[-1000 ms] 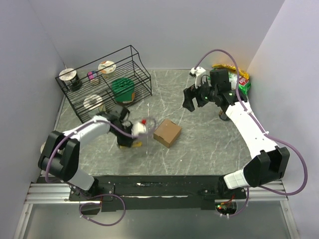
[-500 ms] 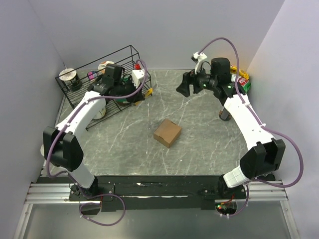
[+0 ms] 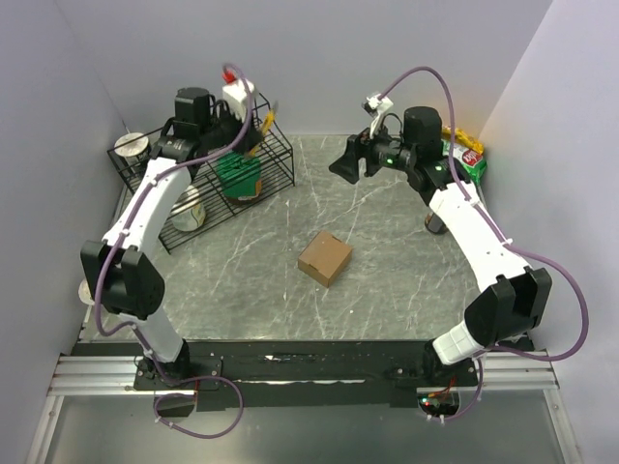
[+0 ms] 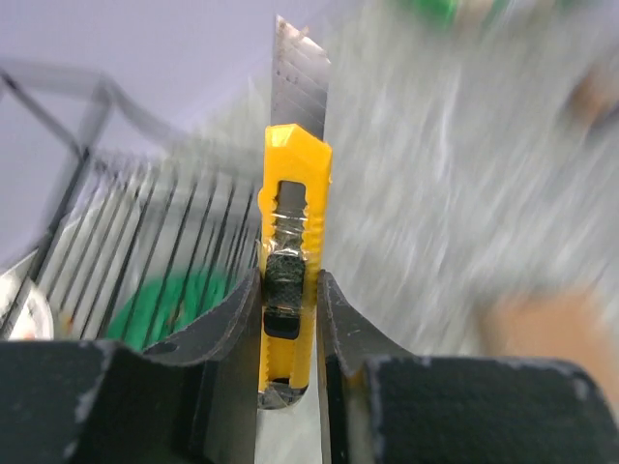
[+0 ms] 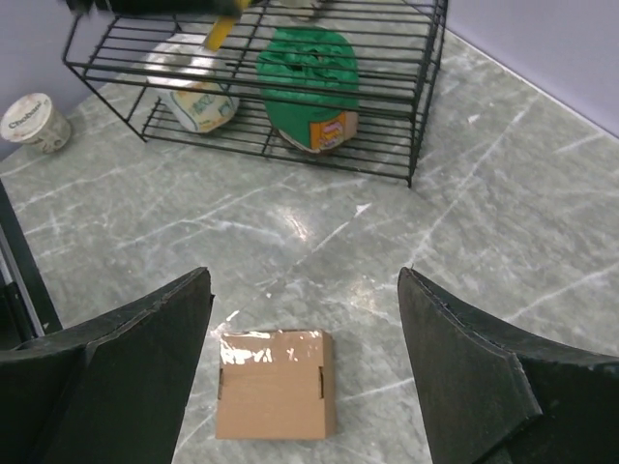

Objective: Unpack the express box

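The express box (image 3: 325,258), a small brown carton with its taped flaps closed, lies in the middle of the marble table; it shows too in the right wrist view as the box (image 5: 276,384). My left gripper (image 3: 250,124) is raised over the wire rack, far from the box. In its own view the left gripper (image 4: 290,290) is shut on a yellow utility knife (image 4: 295,193) with the blade out. My right gripper (image 3: 346,164) hovers at the back, behind the box. That right gripper (image 5: 303,277) is open and holds nothing.
A black wire rack (image 3: 193,164) at the back left holds a green bag (image 3: 238,174) and round tubs. A cup (image 3: 132,147) stands at its left end. Snack packets (image 3: 466,155) lie in the back right corner. Walls close in on three sides.
My left arm swung from beside the box up and back over the rack, carrying the knife. The right gripper moved left and its fingers drew in slightly.
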Action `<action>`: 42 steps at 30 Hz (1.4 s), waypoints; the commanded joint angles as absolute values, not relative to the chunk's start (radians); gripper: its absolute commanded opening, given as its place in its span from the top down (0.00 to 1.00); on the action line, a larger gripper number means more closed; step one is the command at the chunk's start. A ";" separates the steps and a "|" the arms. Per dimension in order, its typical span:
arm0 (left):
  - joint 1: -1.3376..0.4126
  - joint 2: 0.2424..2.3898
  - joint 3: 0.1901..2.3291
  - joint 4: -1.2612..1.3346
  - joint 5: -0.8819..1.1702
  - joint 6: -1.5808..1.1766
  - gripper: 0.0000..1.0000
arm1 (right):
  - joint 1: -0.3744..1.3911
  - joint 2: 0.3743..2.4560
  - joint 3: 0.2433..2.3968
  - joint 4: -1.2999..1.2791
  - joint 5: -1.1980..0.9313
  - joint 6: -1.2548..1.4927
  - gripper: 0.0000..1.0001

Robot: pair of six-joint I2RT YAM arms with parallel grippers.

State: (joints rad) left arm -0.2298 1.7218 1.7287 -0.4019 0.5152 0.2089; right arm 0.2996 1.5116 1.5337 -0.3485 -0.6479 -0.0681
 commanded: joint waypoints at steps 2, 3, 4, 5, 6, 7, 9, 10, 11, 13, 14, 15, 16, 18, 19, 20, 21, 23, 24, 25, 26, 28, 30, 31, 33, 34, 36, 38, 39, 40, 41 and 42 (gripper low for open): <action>-0.288 1.614 1.709 -0.043 0.431 -0.448 0.99 | 0.374 1.491 1.594 -0.193 -0.634 -0.060 0.16; -0.288 1.611 1.703 -0.023 0.437 -0.493 0.99 | 0.397 1.499 1.604 -0.178 -0.626 -0.034 0.17; -0.288 1.614 1.703 -0.008 0.451 -0.527 0.99 | 0.403 1.518 1.615 -0.149 -0.611 -0.014 0.17; -0.293 1.618 1.710 -0.008 0.480 -0.554 0.99 | 0.410 1.529 1.627 -0.137 -0.604 -0.002 0.18; -0.295 1.621 1.713 -0.008 0.480 -0.560 0.99 | 0.413 1.542 1.652 -0.127 -0.598 0.068 0.19; -0.295 1.621 1.713 0.020 0.474 -0.569 0.99 | 0.426 1.555 1.657 -0.111 -0.592 0.089 0.19; -0.291 1.615 1.703 0.037 0.463 -0.604 0.99 | 0.446 1.565 1.666 -0.066 -0.566 0.104 0.20; -0.290 1.614 1.700 0.047 0.477 -0.604 0.99 | 0.463 1.574 1.670 -0.055 -0.560 0.104 0.21; -0.290 1.614 1.691 0.070 0.489 -0.606 0.99 | 0.472 1.580 1.677 -0.035 -0.552 0.104 0.21; -0.290 1.614 1.680 0.086 0.518 -0.618 0.99 | 0.488 1.610 1.709 -0.031 -0.546 0.110 0.22; -0.290 1.611 1.669 0.100 0.528 -0.624 0.99 | 0.498 1.621 1.723 -0.029 -0.543 0.112 0.22; -0.290 1.609 1.666 0.103 0.532 -0.626 0.99 | 0.506 1.631 1.745 -0.029 -0.522 0.109 0.23; -0.290 1.606 1.664 0.103 0.529 -0.627 0.99 | 0.511 1.646 1.755 -0.029 -0.506 0.109 0.23; -0.290 1.603 1.660 0.103 0.523 -0.630 0.99 | 0.528 1.661 1.781 -0.029 -0.471 0.103 0.23; -0.290 1.601 1.660 0.106 0.528 -0.630 0.99 | 0.532 1.678 1.790 -0.028 -0.457 0.101 0.23; -0.290 1.603 1.657 0.110 0.528 -0.637 0.99 | 0.543 1.686 1.799 -0.029 -0.442 0.097 0.23; -0.290 1.600 1.655 0.115 0.529 -0.638 0.99 | 0.548 1.695 1.815 -0.035 -0.424 0.086 0.24; -0.291 1.598 1.651 0.120 0.529 -0.641 0.99 | 0.555 1.718 1.835 -0.041 -0.374 0.081 0.25; -0.291 1.598 1.652 0.118 0.529 -0.640 0.99 | 0.557 1.724 1.838 -0.043 -0.362 0.084 0.25; -0.291 1.598 1.651 0.118 0.529 -0.640 0.99 | 0.560 1.733 1.838 -0.040 -0.353 0.086 0.25; -0.291 1.595 1.651 0.117 0.532 -0.637 0.99 | 0.561 1.736 1.839 -0.038 -0.350 0.087 0.27; -0.291 1.592 1.649 0.117 0.534 -0.635 0.99 | 0.563 1.749 1.844 -0.035 -0.327 0.089 0.28; -0.291 1.589 1.646 0.114 0.529 -0.634 0.99 | 0.565 1.762 1.850 -0.029 -0.319 0.095 0.30; -0.291 1.591 1.643 0.107 0.526 -0.634 0.99 | 0.568 1.769 1.855 -0.022 -0.319 0.094 0.32; -0.291 1.588 1.640 0.104 0.515 -0.634 0.99 | 0.572 1.787 1.873 -0.023 -0.307 0.084 0.35; -0.291 1.585 1.638 0.104 0.515 -0.632 0.99 | 0.578 1.792 1.879 -0.025 -0.298 0.080 0.37; -0.291 1.585 1.638 0.103 0.517 -0.630 0.99 | 0.581 1.804 1.891 -0.018 -0.276 0.077 0.39; -0.291 1.583 1.637 0.103 0.515 -0.629 0.99 | 0.592 1.813 1.907 -0.018 -0.268 0.065 0.45; -0.291 1.583 1.635 0.103 0.514 -0.629 0.99 | 0.594 1.821 1.911 -0.020 -0.262 0.057 0.49; -0.291 1.582 1.635 0.103 0.512 -0.627 0.99 | 0.597 1.822 1.914 -0.021 -0.261 0.051 0.58; -0.291 1.580 1.635 0.101 0.512 -0.626 0.99 | 0.600 1.825 1.917 -0.028 -0.258 0.043 0.64; -0.291 1.580 1.635 0.100 0.509 -0.624 0.99 | 0.601 1.827 1.917 -0.031 -0.256 0.035 0.72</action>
